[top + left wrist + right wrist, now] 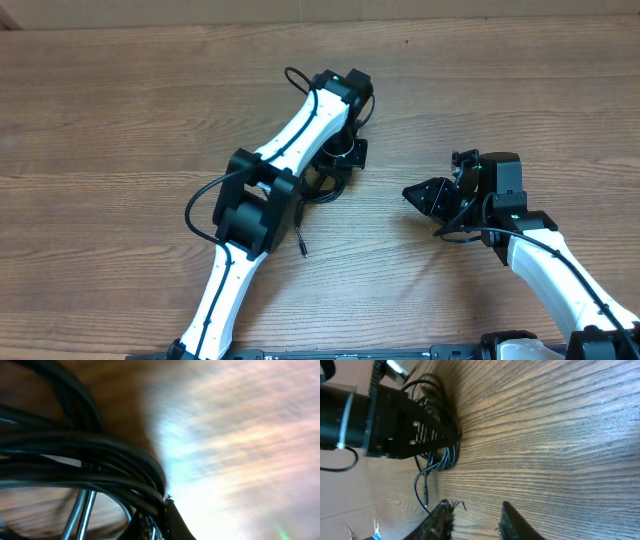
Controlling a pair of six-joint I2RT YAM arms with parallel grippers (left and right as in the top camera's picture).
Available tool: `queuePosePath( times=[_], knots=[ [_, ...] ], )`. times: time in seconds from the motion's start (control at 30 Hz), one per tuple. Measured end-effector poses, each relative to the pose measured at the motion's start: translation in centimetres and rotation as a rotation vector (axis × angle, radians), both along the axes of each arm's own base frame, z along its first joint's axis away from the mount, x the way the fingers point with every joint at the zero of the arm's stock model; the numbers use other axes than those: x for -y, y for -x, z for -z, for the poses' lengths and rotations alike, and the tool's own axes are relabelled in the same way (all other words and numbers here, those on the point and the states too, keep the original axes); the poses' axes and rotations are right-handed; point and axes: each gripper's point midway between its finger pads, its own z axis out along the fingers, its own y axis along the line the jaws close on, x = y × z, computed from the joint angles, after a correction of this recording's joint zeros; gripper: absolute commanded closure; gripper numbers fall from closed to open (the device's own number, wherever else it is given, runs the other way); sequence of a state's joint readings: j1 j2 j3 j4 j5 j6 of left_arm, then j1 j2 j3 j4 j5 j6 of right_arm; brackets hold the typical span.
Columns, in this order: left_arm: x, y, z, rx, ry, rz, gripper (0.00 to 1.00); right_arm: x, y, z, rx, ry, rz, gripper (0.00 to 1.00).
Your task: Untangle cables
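Observation:
The cables (322,180) lie as a small black tangle on the wooden table, under the tip of my left arm. One loose strand ends in a plug (302,246) nearer the front. My left gripper (348,150) is down at the tangle, shut on the cables (90,455), which fill the blurred left wrist view right up to its fingertips (172,515). My right gripper (412,194) hovers to the right of the tangle, open, with only bare wood between its fingers (445,517). The right wrist view shows the tangle (445,452) and the plug (425,494) beyond them.
The wooden table (120,120) runs wide to the left and back. My left arm's black elbow joint (258,200) sits above the table just left of the tangle, with its own thick wire looping out beside it.

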State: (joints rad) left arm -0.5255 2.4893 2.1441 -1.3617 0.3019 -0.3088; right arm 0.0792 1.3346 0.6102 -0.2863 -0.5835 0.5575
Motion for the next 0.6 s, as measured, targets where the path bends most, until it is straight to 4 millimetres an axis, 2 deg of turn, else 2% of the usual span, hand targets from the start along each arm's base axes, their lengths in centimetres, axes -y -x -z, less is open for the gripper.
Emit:
queuePosePath(
  times=[0.1, 0.27, 0.4, 0.5, 0.6],
  knots=[
    [1.1, -0.2, -1.7, -0.023, 0.152, 0.06, 0.96, 0.0, 0.0, 0.0, -0.001, 0.0, 0.0, 0.64],
    [2.3, -0.1, -5.9, -0.024, 0.426, 0.177, 0.96, 0.0, 0.0, 0.0, 0.0, 0.0, -0.001, 0.63],
    [2.5, 1.5, -8.9, -0.051, 0.606, 0.286, 0.96, 0.0, -0.2, -0.1, 0.009, 0.0, 0.0, 0.65],
    [2.8, 2.9, -10.2, -0.071, 0.711, 0.356, 0.96, 0.0, -0.2, -0.1, -0.015, -0.019, 0.028, 0.65],
    [3.3, 3.4, -11.2, -0.055, 0.802, 0.405, 0.96, 0.0, -0.2, -0.2, -0.061, -0.054, 0.082, 0.65]
  ],
)
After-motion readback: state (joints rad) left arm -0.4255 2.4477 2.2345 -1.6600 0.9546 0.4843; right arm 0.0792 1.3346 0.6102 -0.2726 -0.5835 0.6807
